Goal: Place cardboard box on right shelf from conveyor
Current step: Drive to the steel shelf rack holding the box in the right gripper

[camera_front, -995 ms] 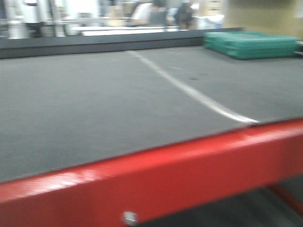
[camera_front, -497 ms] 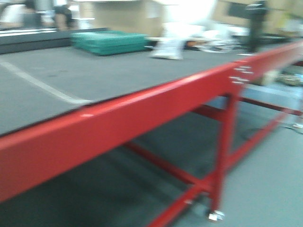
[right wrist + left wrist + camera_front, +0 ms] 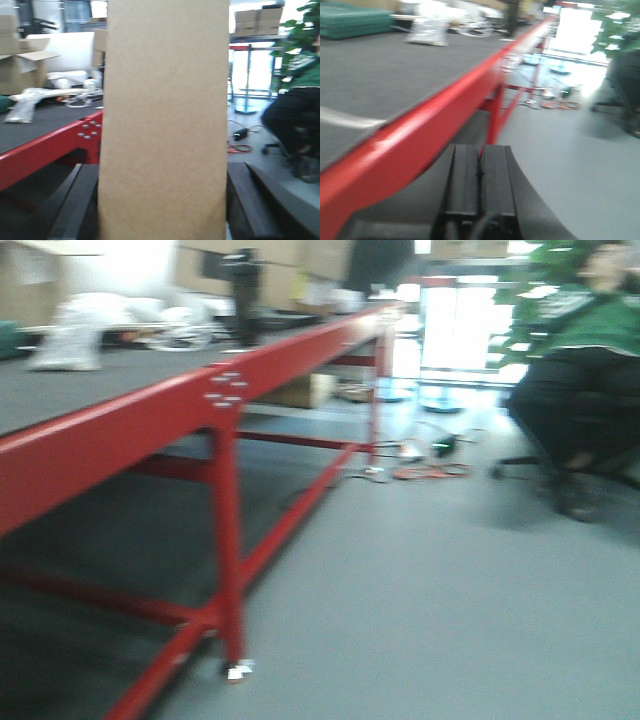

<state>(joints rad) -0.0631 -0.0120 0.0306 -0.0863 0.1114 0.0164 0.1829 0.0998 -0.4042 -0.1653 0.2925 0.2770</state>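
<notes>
In the right wrist view a plain tan cardboard box stands upright and fills the middle of the frame. My right gripper is shut on it, one dark finger on each side. The left gripper is shut with nothing in it, its fingers pressed together, and it hangs beside the red frame rail of the conveyor. The conveyor's dark grey belt runs along the left of the front view. The right shelf is out of view.
A person in green sits on a chair at the right. Cables lie on the grey floor. White bags and a green stack rest on the belt. Open cardboard cartons stand behind it.
The front view has swung to the right along the conveyor. The green stack slid out to the left, and the floor, the red legs and the seated person came into view.
</notes>
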